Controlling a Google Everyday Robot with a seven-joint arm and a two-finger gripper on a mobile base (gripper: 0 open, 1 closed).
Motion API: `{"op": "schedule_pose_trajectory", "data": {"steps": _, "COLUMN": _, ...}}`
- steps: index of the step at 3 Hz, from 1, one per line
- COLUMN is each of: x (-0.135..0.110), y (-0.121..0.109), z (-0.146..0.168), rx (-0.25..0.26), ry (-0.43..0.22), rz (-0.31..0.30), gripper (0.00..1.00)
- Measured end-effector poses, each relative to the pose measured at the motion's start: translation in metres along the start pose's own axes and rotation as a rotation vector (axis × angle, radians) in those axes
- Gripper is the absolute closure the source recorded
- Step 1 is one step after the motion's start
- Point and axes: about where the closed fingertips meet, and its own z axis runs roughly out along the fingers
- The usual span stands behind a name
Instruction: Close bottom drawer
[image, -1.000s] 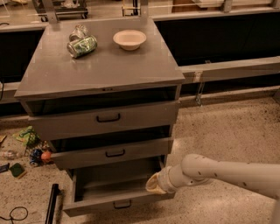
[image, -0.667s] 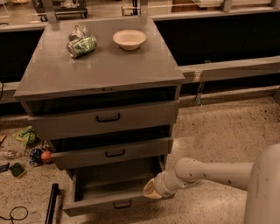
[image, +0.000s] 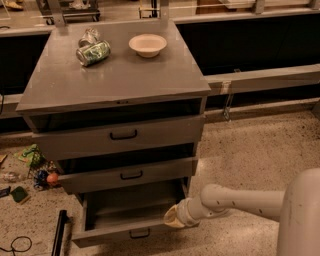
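- I see the grey desk (image: 115, 82) in the middle of the scene, with three drawers stacked in its near face.
- The bottom drawer (image: 105, 236) is the lowest of the three and is pulled out towards me farther than the other two, so its inside is open to view from above.
- Its small black handle (image: 140, 233) sits on the narrow front panel, a little right of that panel's middle.
- The pincer (image: 174, 218) is low down at the right end of the bottom drawer's front, against or just beside the corner; I cannot tell which.
- I cannot tell whether the pincer is apart or together; only its pale tan tip shows.
- The white arm (image: 240, 202) reaches in from the right, running almost level above the speckled floor (image: 250, 150).
- The middle drawer (image: 100, 180) and the top drawer (image: 75, 142) each stand a little way out, with a dark gap above each front.
- On the desk's top, towards the far edge, a white bowl (image: 147, 45) stands upright.
- A crushed green can (image: 93, 52) lies on its side just left of the bowl, apart from it.
- Left of the desk, litter (image: 31, 155) lies on the floor, with an orange ball (image: 52, 179) near the middle drawer's left end.
- A black bar (image: 60, 234) lies near the bottom drawer's left corner.
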Motion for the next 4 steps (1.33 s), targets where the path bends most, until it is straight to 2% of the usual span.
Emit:
{"op": "schedule_pose_trajectory", "data": {"steps": 1, "x": 0.037, "y": 0.012, "z": 0.051, "rx": -0.030, "ry": 0.013, "rz": 0.063, "gripper": 1.00}}
{"op": "schedule_pose_trajectory", "data": {"steps": 2, "x": 0.062, "y": 0.020, "z": 0.087, "rx": -0.049, "ry": 0.038, "rz": 0.085, "gripper": 1.00}}
{"op": "schedule_pose_trajectory", "data": {"steps": 3, "x": 0.083, "y": 0.020, "z": 0.117, "rx": -0.021, "ry": 0.076, "rz": 0.078, "gripper": 1.00}}
{"op": "schedule_pose_trajectory", "data": {"steps": 4, "x": 0.098, "y": 0.004, "z": 0.137, "rx": 0.045, "ry": 0.095, "rz": 0.038, "gripper": 1.00}}
